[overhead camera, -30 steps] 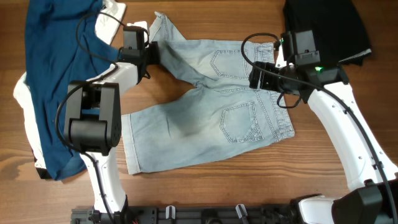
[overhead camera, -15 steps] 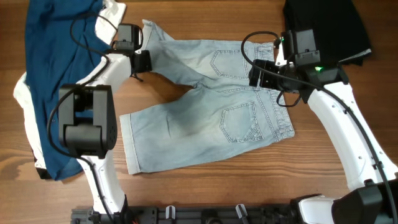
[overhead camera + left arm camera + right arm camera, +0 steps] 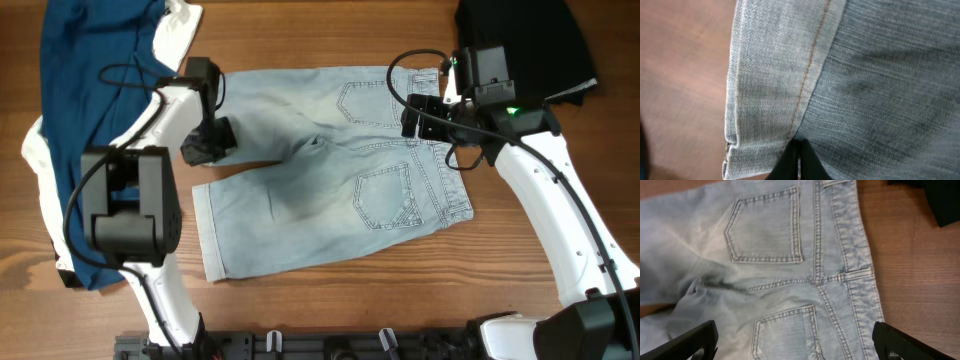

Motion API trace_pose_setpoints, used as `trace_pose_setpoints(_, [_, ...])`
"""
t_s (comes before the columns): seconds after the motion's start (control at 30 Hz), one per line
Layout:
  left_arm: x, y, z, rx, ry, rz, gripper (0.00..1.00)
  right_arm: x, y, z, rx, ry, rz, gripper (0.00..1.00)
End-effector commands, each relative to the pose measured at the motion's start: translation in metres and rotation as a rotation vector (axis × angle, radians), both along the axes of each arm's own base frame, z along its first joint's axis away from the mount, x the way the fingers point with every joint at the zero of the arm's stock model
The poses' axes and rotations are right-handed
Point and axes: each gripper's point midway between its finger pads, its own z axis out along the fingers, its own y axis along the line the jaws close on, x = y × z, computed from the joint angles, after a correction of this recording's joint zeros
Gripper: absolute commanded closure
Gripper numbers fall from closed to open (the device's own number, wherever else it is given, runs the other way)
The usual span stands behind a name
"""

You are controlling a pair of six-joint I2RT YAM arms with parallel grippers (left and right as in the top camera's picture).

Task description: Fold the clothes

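Note:
The pale blue denim shorts point(image 3: 330, 190) lie back-pockets up on the wooden table, waistband to the right and both legs spread to the left. My left gripper point(image 3: 206, 146) is at the lower left corner of the upper leg. In the left wrist view its black fingers point(image 3: 799, 161) are shut on the turned-up hem point(image 3: 770, 100). My right gripper point(image 3: 413, 116) hovers over the seat near the waistband. In the right wrist view its fingers point(image 3: 795, 340) are wide open and empty above the two pockets point(image 3: 767, 227).
A navy shirt point(image 3: 90, 120) lies at the far left over a white cloth point(image 3: 180, 25). A black garment point(image 3: 520, 40) lies at the back right and also shows in the right wrist view point(image 3: 940, 200). Bare wood point(image 3: 330, 300) lies in front of the shorts.
My left gripper has pulled the upper leg's hem left and toward the front, so that leg now lies flat and spread. The right arm has not moved.

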Motion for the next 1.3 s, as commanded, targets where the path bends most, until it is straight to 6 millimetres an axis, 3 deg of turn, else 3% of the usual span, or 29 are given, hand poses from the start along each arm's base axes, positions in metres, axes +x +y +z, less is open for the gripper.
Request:
trace_pose_setpoints(0.0, [-0.012,0.020,0.029,0.013,-0.047,0.086,0.81,0.001,-0.006,0.007,-0.033,-0.018,-0.015,0.01])
trace_pose_setpoints(0.07, [-0.009,0.015,0.078,-0.029,-0.166,0.087,0.72,-0.004,-0.008,0.010,-0.021,0.001,-0.053,0.01])
trace_pose_setpoints(0.17, [-0.019,0.002,0.135,-0.089,-0.286,0.067,0.54,-0.015,-0.015,0.014,-0.028,0.016,-0.097,0.00])
trace_pose_setpoints(0.2, [-0.022,0.000,0.150,-0.093,-0.323,0.063,0.35,-0.019,-0.016,0.016,-0.027,0.022,-0.112,0.00])
trace_pose_setpoints(0.27, [-0.033,-0.006,0.178,-0.106,-0.387,0.073,0.08,-0.030,-0.018,0.014,-0.018,0.059,-0.144,0.00])
trace_pose_setpoints(0.3, [-0.045,-0.010,0.190,-0.120,-0.401,0.096,0.04,-0.041,-0.020,0.009,-0.015,0.112,-0.175,0.00])
trace_pose_setpoints(0.37, [-0.066,-0.016,0.197,-0.137,-0.370,0.136,0.00,-0.063,-0.025,-0.001,-0.022,0.211,-0.230,0.00])
trace_pose_setpoints(0.47, [-0.104,-0.038,0.184,-0.252,-0.203,0.209,0.00,-0.094,-0.034,-0.010,-0.013,0.347,-0.386,0.00])
trace_pose_setpoints(0.53, [-0.128,-0.036,0.165,-0.240,-0.104,0.347,0.00,-0.108,-0.039,-0.017,-0.008,0.404,-0.518,0.00])
trace_pose_setpoints(0.67, [-0.167,-0.041,0.130,-0.207,-0.059,0.577,0.00,-0.124,-0.058,-0.040,-0.071,0.434,-0.735,0.00])
trace_pose_setpoints(0.83, [-0.222,-0.052,0.094,-0.171,-0.038,0.844,0.08,-0.127,-0.059,-0.069,-0.072,0.439,-0.756,0.00])
trace_pose_setpoints(1.07, [-0.264,-0.066,0.065,-0.108,-0.023,0.943,0.17,-0.122,-0.058,-0.082,-0.059,0.415,-0.741,0.00])
trace_pose_setpoints(1.17, [-0.271,-0.057,0.043,-0.046,-0.064,1.019,0.23,-0.118,-0.055,-0.088,-0.051,0.402,-0.688,0.00])
trace_pose_setpoints(1.27, [-0.273,-0.040,0.035,0.023,-0.124,1.079,0.26,-0.118,-0.050,-0.093,-0.025,0.410,-0.681,0.00])
